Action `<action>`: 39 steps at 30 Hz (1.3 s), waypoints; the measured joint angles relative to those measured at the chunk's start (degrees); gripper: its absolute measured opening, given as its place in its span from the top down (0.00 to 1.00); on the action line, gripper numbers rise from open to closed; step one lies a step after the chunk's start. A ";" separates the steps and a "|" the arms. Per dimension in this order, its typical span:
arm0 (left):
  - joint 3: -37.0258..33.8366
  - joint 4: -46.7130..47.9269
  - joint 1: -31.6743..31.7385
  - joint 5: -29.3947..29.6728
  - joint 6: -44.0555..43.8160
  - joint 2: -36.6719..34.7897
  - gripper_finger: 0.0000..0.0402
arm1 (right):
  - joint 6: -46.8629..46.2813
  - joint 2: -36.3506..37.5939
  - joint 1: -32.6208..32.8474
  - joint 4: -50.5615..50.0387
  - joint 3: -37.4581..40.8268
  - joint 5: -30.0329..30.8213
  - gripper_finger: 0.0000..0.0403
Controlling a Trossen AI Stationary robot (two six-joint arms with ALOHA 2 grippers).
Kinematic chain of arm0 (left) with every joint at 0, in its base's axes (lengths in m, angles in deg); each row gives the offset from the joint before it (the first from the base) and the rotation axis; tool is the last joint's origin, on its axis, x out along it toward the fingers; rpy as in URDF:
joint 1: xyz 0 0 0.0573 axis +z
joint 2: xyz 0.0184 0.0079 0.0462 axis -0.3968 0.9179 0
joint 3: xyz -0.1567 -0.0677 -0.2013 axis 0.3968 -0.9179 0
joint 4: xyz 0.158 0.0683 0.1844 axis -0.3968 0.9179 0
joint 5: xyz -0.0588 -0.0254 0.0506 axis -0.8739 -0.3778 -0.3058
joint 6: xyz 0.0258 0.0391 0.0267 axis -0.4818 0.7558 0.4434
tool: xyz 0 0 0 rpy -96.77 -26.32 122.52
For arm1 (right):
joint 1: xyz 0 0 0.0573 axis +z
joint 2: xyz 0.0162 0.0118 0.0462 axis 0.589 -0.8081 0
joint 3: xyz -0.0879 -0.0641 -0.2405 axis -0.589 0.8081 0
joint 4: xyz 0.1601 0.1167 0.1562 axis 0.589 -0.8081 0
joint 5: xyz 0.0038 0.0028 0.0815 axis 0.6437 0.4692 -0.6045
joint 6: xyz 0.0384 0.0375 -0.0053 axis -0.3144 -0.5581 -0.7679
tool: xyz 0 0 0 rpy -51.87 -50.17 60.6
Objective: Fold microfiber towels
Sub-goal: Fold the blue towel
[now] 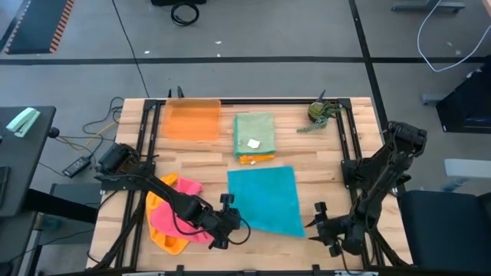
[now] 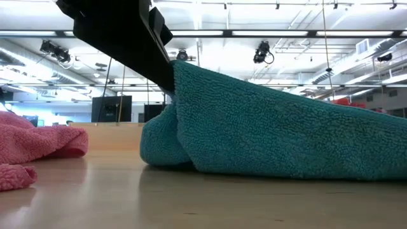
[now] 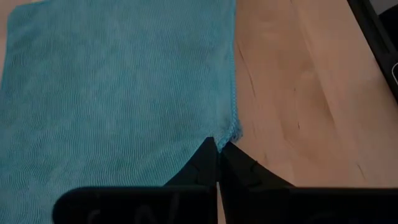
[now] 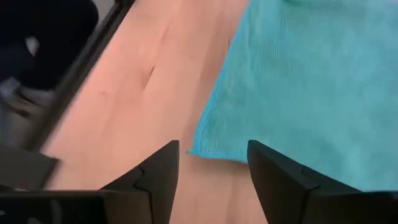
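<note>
Teal towel (image 1: 265, 199) spread out at table centre, near edge, one corner lifted. Left gripper (image 3: 217, 149) pinched shut on its corner at 7 o'clock. Right gripper (image 4: 212, 163) half open, empty, just off corner at 5 o'clock. Folded green towel (image 1: 254, 133) at 12 o'clock.

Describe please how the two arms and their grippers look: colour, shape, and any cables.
Both arms are dark, nearly black, built of slim jointed segments, with thin black cables looping along them. The left gripper ends in two matte black wedge-shaped fingers tapering to points. The right gripper has the same black angular fingers with flat inner faces. No markings can be made out.
</note>
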 joint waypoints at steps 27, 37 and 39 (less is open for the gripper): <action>0.00 0.06 0.03 -0.02 -0.63 -0.01 0.98 | 21.41 -14.19 1.01 1.32 -5.05 8.08 0.66; 1.26 1.23 -0.31 -1.38 -0.91 -0.27 0.98 | 10.81 -7.72 -2.00 1.14 -5.05 4.50 0.98; 1.97 1.32 -0.47 -5.05 -0.50 -1.23 0.98 | 4.09 -4.71 -2.96 1.10 -5.05 3.55 0.98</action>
